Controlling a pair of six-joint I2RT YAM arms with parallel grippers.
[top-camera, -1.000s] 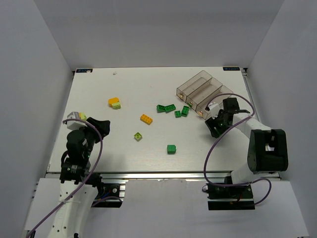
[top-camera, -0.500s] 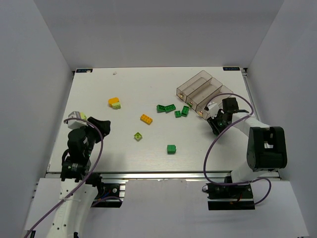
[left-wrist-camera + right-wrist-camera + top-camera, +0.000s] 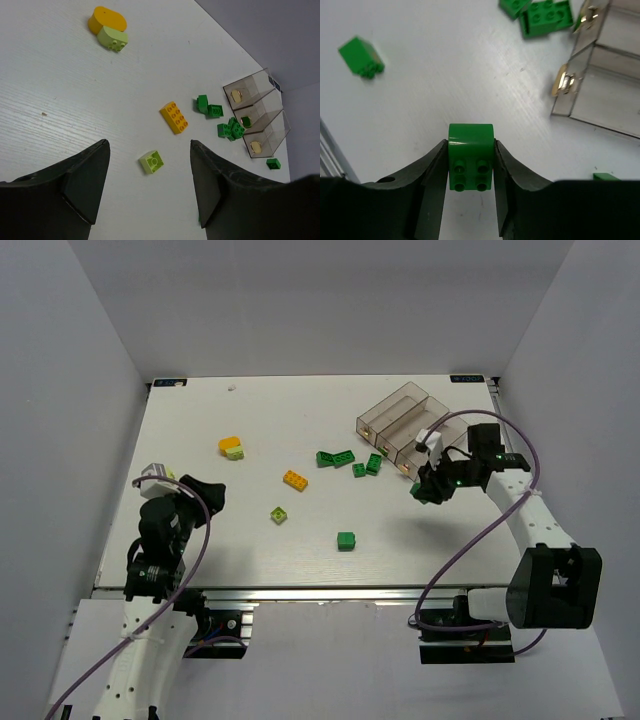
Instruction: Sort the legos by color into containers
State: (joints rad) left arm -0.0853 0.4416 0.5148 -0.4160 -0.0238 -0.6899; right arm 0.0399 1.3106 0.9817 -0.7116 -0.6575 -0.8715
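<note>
My right gripper [image 3: 424, 490] [image 3: 470, 172] is shut on a dark green lego [image 3: 470, 155], held above the table just in front of the three clear containers [image 3: 388, 407] [image 3: 615, 85]. My left gripper [image 3: 207, 490] [image 3: 148, 145] stands open and empty near the table's left side, with a pale lime lego [image 3: 151, 161] [image 3: 278, 514] lying on the table beyond its fingers. Other legos lie loose: an orange-yellow brick [image 3: 294, 479], an orange rounded piece with a lime one [image 3: 231, 447], a dark green cluster [image 3: 349, 460] and a single dark green brick [image 3: 346, 540] [image 3: 360, 57].
White walls close in the table at the left, back and right. The containers [image 3: 257, 117] sit at the back right, by the table's right edge. A purple cable [image 3: 440, 570] loops from the right arm down to its base.
The right gripper has closed on the dark green lego and lifted it, and the arm has swung up and away from the table. The left arm has hardly moved.
</note>
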